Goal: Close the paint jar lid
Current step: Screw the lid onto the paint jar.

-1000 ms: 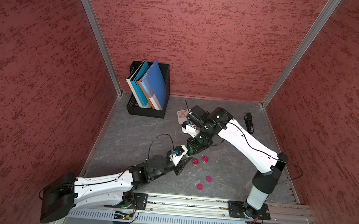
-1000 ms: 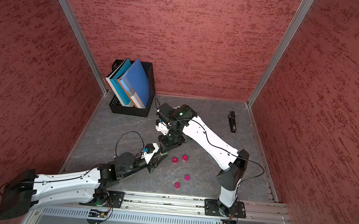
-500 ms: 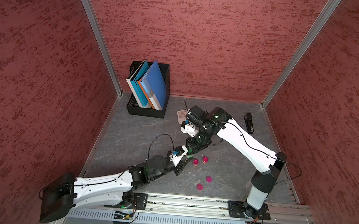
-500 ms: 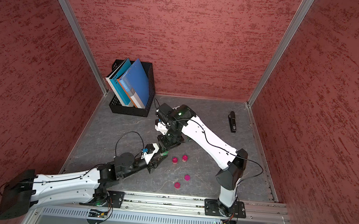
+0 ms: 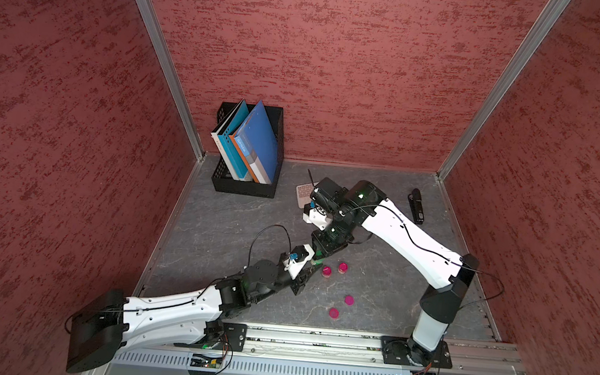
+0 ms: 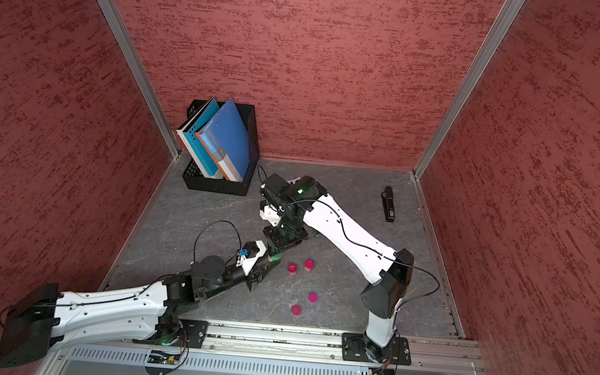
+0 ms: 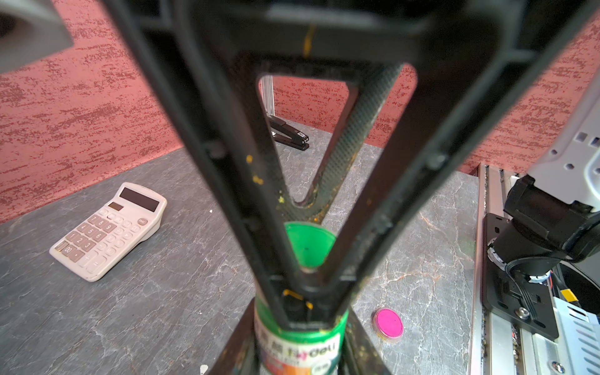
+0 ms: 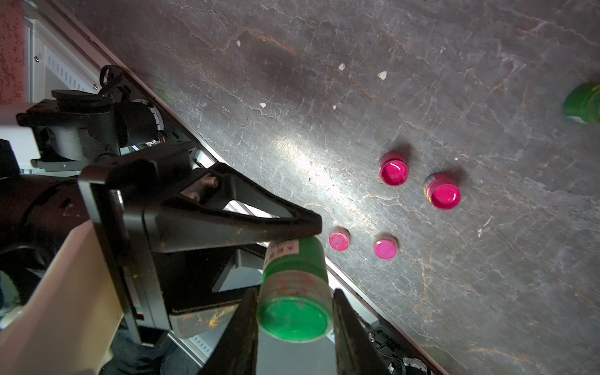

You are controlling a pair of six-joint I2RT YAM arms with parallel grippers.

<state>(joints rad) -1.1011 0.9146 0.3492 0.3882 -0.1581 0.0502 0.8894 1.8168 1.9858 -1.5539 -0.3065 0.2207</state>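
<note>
A: Where is the green paint jar [image 8: 293, 269]?

B: Between the two arms, near the middle of the grey table [image 5: 215, 218] and just beside two open pink paint jars [image 8: 393, 170]. The left gripper [image 7: 298, 347] is clamped tight on its labelled body, one finger on each side. I cannot tell whether its base touches the table.

A: And the green lid [image 8: 293, 319]?

B: It is already sitting on the jar's mouth, and looks level in the right wrist view. The right gripper [image 8: 293, 328] reaches down over it with its fingers [image 8: 242, 334] narrowed to the lid's width. Both look pressed against the rim, so I read it as gripping the lid.

A: So how far along is the job?

B: Late, I'd judge: the jar is steadied, the lid is placed and the grip is made. What's left is turning the lid down until it is snug, then letting go. The pictures don't show how tight it is now.

A: Anything else around it?

B: Two loose pink lids [image 8: 339, 240] lie on the table a little apart from the pink jars — uncapped, though the task names only one jar. A second green jar [image 8: 584, 104] shows at the edge of the right wrist view. A calculator [image 7: 108, 232], a stapler [image 7: 289, 136] and a black file box [image 5: 243, 188] of books are all well apart from the work.
</note>
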